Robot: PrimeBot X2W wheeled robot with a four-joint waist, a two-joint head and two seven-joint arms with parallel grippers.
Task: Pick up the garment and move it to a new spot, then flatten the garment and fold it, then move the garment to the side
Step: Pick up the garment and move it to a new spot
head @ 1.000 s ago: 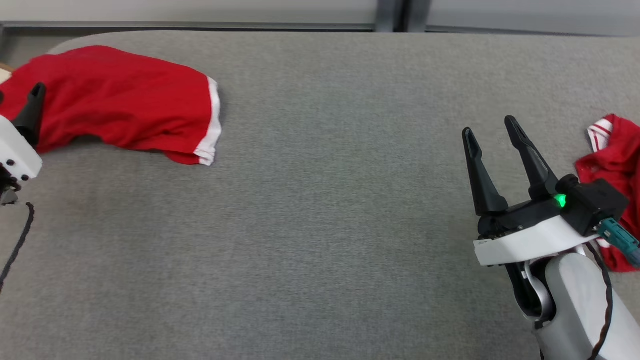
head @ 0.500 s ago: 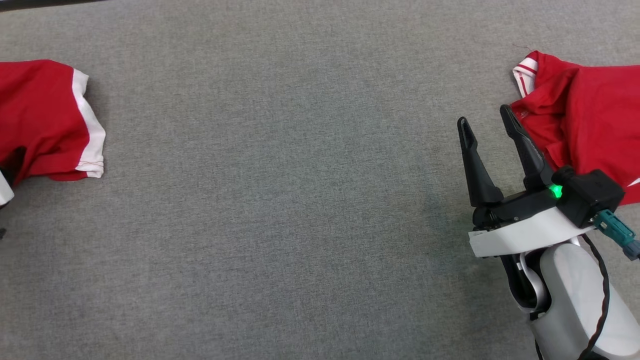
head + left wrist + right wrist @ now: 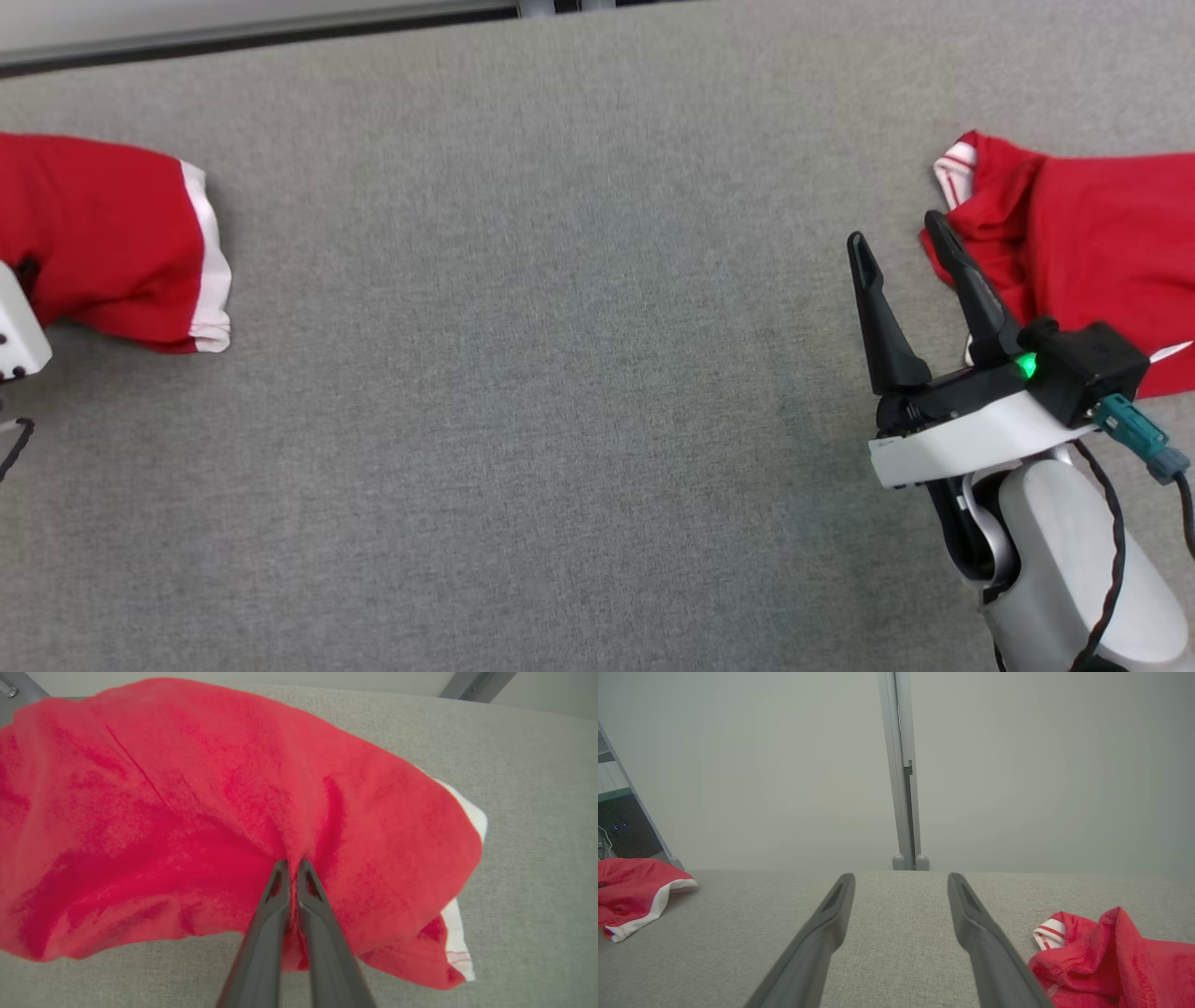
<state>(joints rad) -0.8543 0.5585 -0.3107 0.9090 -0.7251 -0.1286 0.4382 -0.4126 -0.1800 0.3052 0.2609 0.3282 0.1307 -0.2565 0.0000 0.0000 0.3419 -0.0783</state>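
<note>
Between the clenched fingertips of the left gripper (image 3: 290, 863) sits a pinched ridge of the red garment (image 3: 187, 788). Creases fan away from the bite, the bulk of the cloth spreads beyond and to either side of the tips, and a white band (image 3: 475, 817) edges it off to one side. The step in hand looks like the pick-up that comes before carrying the garment to a new spot. The jaws seem to hold only a small fold, perhaps a single layer. So the lift should probably go straight up and slowly, until the trailing cloth hangs free of the grey surface (image 3: 560, 373), and only then sideways. Dragging it low could bunch the fabric or pull it out of the bite. The right gripper (image 3: 894, 231) stands released, fingers spread wide with only bare surface between them. A second red cloth (image 3: 1102, 243) lies just outside its outer finger, and the head view does not settle whether that finger touches the cloth. This gripper is best kept clear of that cloth during the carry and brought in later to help spread the garment flat. As for containers, both cloths lie loose on the grey surface rather than in any bin or basket.
</note>
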